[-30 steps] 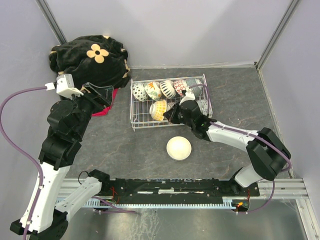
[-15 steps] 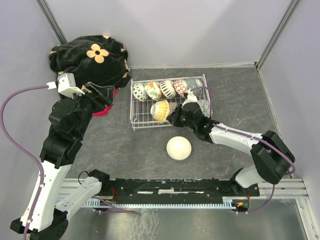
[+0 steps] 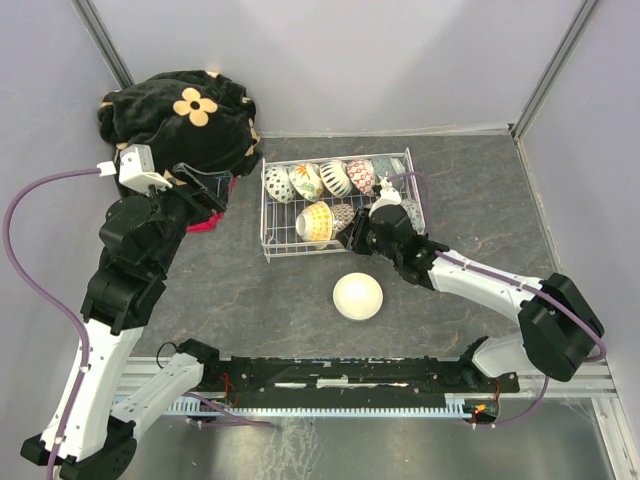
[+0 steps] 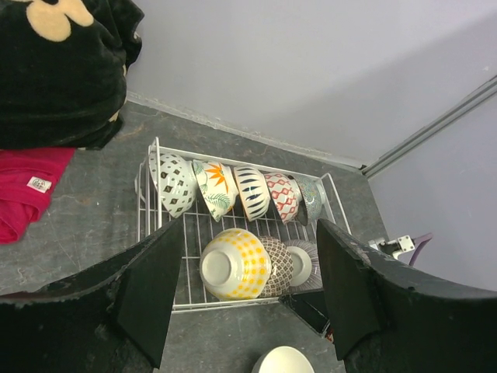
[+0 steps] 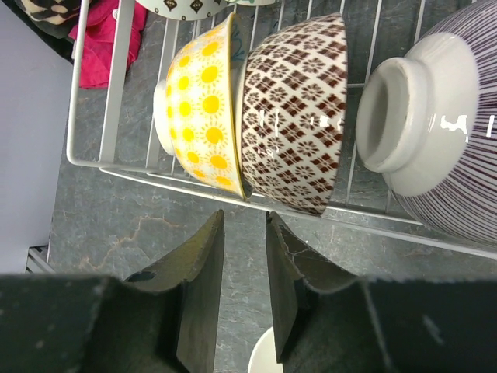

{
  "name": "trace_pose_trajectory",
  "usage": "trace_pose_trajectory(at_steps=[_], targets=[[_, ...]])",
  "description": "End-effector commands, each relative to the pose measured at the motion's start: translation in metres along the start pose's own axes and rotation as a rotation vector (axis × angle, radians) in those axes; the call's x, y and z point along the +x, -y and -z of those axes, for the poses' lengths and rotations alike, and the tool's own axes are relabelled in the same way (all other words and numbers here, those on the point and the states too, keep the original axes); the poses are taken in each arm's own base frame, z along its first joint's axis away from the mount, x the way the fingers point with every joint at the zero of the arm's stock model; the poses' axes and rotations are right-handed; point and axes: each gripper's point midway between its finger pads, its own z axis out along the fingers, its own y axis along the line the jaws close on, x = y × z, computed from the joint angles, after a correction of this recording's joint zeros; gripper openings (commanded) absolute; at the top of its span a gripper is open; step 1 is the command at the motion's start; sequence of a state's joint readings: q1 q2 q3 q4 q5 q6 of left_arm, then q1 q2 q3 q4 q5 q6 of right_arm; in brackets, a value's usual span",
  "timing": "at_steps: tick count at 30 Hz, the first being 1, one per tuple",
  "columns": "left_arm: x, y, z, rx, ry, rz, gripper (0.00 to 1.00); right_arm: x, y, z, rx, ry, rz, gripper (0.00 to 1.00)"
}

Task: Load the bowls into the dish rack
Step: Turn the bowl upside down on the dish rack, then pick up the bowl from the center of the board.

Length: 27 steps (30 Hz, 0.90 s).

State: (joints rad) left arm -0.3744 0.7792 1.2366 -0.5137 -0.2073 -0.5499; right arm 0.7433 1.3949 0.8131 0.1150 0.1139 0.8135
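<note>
The white wire dish rack holds a back row of several patterned bowls on edge. In its front row, a yellow sunburst bowl leans against a brown-patterned bowl, with a striped bowl beyond that. A plain cream bowl stands upright on the table in front of the rack. My right gripper is open and empty, just outside the rack's near wire, below the yellow bowl's rim. My left gripper hangs wide open and empty, high to the rack's left.
A black blanket with a tan flower is piled at the back left corner, with a red cloth beside it under the left arm. Grey walls close the table on three sides.
My right gripper has opened, let go of the yellow bowl and drawn back a little from the rack. The yellow bowl now rests against the brown-patterned one. The left arm has barely moved.
</note>
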Motion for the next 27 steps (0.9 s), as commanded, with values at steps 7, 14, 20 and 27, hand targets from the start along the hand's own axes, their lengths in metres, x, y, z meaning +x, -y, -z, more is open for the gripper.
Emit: trace_pose_trajectory(at_steps=[7,14,20,27], targets=[[-0.010,0.006,-0.002,0.029,0.042,-0.002,0.75,-0.015,-0.010,0.012,-0.040,0.038,0.009,0.37],[-0.010,0.006,-0.003,0.029,0.041,-0.003,0.75,-0.012,-0.014,0.035,-0.058,0.005,0.067,0.39],[-0.007,0.006,-0.006,0.027,0.028,-0.008,0.75,0.035,-0.007,0.069,-0.021,-0.187,0.245,0.40],[-0.008,0.005,-0.005,0.020,0.028,-0.016,0.76,0.111,0.007,0.093,0.093,-0.395,0.531,0.40]])
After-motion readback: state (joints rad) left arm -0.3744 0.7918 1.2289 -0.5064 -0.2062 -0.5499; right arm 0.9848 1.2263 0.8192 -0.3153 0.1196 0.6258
